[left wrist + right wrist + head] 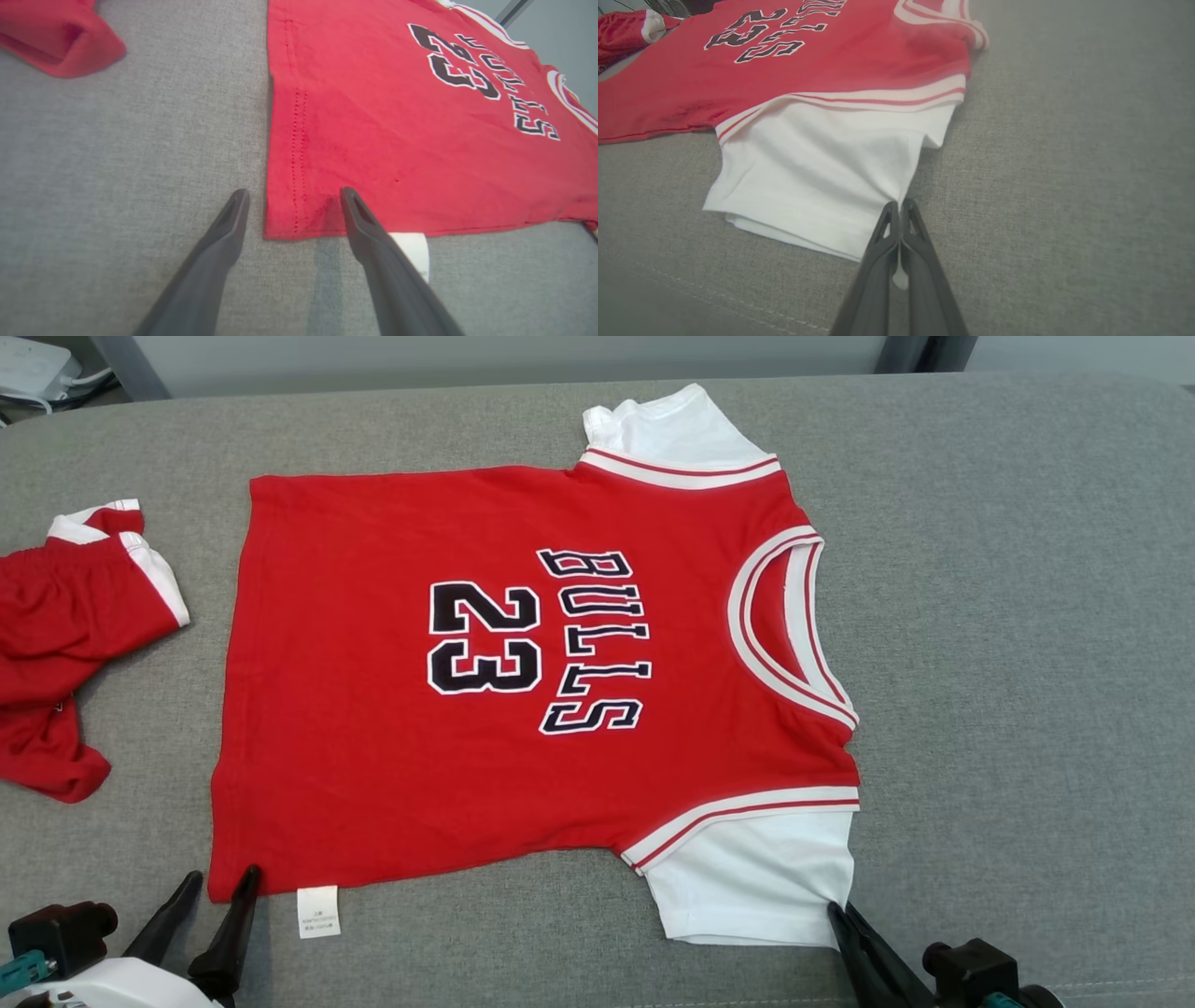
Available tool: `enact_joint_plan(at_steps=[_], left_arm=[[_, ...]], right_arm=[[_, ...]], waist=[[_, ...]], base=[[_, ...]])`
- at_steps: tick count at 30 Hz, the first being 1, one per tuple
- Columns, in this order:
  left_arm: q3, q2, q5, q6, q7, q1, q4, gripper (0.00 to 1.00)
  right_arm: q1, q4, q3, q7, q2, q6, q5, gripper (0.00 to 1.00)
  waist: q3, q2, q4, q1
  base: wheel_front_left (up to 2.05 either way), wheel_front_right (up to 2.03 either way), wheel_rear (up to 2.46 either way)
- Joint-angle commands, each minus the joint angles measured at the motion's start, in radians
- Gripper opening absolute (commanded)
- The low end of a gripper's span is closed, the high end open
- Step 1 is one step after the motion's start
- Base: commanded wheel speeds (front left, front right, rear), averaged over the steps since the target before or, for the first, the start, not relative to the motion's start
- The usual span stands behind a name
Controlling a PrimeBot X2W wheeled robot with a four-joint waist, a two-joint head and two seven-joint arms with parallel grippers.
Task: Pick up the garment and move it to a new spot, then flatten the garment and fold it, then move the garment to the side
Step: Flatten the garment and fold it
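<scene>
One grey cloth-covered counter [1008,616] carries everything. On it lies one red jersey [373,709], spread flat at the middle with its front up, hem toward the left and collar toward the right. It has two white sleeves, one at the far edge [672,429] and one at the near edge [756,877]. One pair of red shorts [56,644] sits crumpled at the left, a narrow grey gap away from the hem. Bare room is widest right of the collar, and a thinner strip runs along the far side. There are two end effectors. The left end effector [210,889] is spread across the hem's near corner, with one finger [359,219] over red cloth and the other [231,219] over grey. The right end effector [838,913] is pressed together, pinching the near sleeve's corner. One white label [317,910] pokes out from under the near edge, just beside the left fingers.
</scene>
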Motion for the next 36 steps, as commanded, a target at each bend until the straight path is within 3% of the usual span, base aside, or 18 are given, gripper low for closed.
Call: enact_joint_plan(at_steps=[1,7,9,10,21,36], left_arm=[[0.036,0.043,0.002,-0.001,-0.009,-0.033,-0.011,1.00],[0.007,0.048,-0.010,-0.001,-0.009,-0.039,0.013,1.00],[-0.008,0.051,-0.014,-0.001,-0.009,-0.044,0.016,0.39],[-0.015,0.052,-0.016,-0.001,-0.009,-0.046,0.016,0.00],[-0.028,0.084,0.010,-0.001,-0.009,-0.014,-0.020,0.00],[-0.082,0.092,0.042,-0.001,-0.009,-0.005,0.109,0.00]], right_arm=[[-0.001,-0.023,0.029,0.000,-0.009,-0.002,0.001,0.00],[-0.009,-0.030,0.039,-0.001,-0.009,-0.002,0.000,0.00],[-0.011,-0.034,0.038,-0.001,-0.009,-0.002,-0.003,0.00],[-0.011,-0.036,0.038,0.000,-0.009,-0.002,-0.004,0.00],[-0.003,-0.062,0.068,0.091,-0.009,-0.002,-0.028,0.00],[0.061,-0.111,0.133,0.289,-0.031,-0.002,0.004,0.00]], waist=[[0.001,0.0000,-0.002,0.0000],[0.013,0.0000,-0.016,0.0000],[0.016,0.0000,-0.019,0.0000],[0.017,0.0000,-0.020,0.0000],[-0.024,0.0000,-0.013,0.0000],[-0.104,0.0000,-0.007,0.0000]], base=[[0.00,0.00,0.00],[0.00,0.00,0.00],[0.00,0.00,0.00],[0.00,0.00,0.00],[0.00,0.00,0.00],[0.00,0.00,0.00]])
